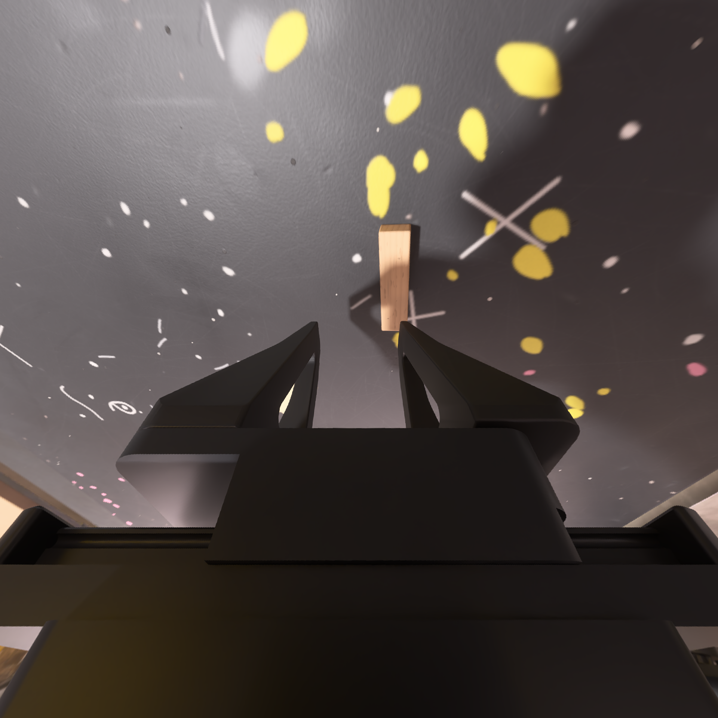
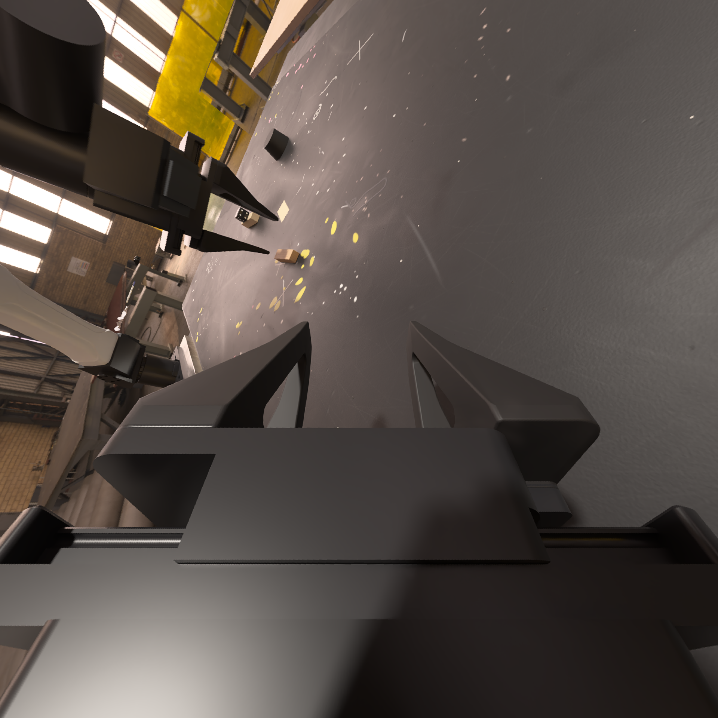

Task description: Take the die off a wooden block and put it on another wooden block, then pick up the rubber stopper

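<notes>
- In the left wrist view the die and stopper are not seen; only a wooden block (image 1: 394, 277) appears.
- The black die (image 2: 243, 214) is seen atop a far block (image 2: 251, 221), small and faint.
- Both the left gripper (image 1: 358, 330) and the right gripper (image 2: 359, 330) are spread, empty.

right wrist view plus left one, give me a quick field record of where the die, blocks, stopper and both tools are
die: black with white dots, sitting on a wooden block
second block: bare, lying among yellow spots on the table
third pale piece: flat, light-coloured, beside the die's block
stopper: black, standing alone farther along the table
table: dark grey, speckled
left tool: open, empty, hovering close to the die and blocks
right tool: open, empty, far from all objects
left wrist view: one block just ahead of the tool tips
</notes>
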`<control>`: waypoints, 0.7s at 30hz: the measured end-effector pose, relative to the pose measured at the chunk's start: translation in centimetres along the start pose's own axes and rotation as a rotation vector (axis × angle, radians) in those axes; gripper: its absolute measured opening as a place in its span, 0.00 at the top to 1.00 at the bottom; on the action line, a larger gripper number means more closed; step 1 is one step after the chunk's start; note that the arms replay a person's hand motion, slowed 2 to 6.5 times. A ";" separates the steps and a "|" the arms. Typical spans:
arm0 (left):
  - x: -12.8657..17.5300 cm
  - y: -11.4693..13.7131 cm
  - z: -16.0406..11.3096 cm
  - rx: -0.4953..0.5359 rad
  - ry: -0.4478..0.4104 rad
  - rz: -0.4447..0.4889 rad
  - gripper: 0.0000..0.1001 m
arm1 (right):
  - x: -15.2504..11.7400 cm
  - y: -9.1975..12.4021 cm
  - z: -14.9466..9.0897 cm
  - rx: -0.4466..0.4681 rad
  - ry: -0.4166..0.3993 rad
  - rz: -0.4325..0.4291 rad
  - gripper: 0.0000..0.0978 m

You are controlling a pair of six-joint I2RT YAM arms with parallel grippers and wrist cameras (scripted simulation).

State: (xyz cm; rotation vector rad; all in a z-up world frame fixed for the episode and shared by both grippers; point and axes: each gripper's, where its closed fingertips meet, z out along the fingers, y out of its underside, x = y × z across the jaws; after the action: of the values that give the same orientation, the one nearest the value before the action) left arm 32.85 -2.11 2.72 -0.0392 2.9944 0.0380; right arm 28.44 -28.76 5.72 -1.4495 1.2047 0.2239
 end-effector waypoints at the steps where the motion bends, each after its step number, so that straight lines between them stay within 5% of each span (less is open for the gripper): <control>1: 0.1 -0.2 -0.2 0.023 0.004 -0.009 0.66 | 0.0 0.0 0.0 0.000 0.000 0.000 0.57; 12: -1.4 0.1 -8.0 0.362 0.000 -0.162 0.75 | 0.1 -0.1 0.0 0.003 0.004 0.003 0.57; 21: -6.9 8.7 -11.1 0.441 -0.041 -0.394 0.82 | 0.1 -0.1 0.0 0.003 0.005 0.003 0.57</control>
State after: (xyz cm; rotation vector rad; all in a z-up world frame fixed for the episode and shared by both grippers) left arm 37.81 6.42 14.93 -0.5623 2.8231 -0.6470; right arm 28.56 -28.84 5.71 -1.4466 1.2103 0.2209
